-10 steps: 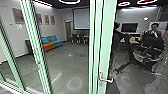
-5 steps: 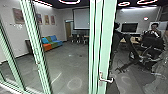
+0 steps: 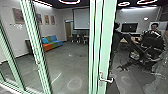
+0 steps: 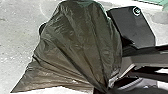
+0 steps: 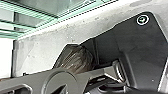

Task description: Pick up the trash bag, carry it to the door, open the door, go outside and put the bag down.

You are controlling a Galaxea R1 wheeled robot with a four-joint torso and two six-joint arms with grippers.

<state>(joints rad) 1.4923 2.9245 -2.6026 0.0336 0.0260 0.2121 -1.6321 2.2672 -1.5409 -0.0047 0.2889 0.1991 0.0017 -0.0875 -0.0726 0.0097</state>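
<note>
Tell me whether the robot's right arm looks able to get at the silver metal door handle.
Probably yes: nothing blocks the silver metal handle on the pale green frame in the head view, though I can't judge whether it is within arm's length.

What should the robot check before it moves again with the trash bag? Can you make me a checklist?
1. Trash bag still in sight: ok, both wrist views show it.
2. Bag bunched together: ok, its folds run down to one gathered spot.
3. Bag lifted clear of the pale ground: cannot tell.
4. Door handle easy to see: ok, it sticks out from the green frame.
5. Door open or shut: cannot tell from this angle.
6. Person away from the handle: ok, the person looks much farther back, by a dark chair.
</note>
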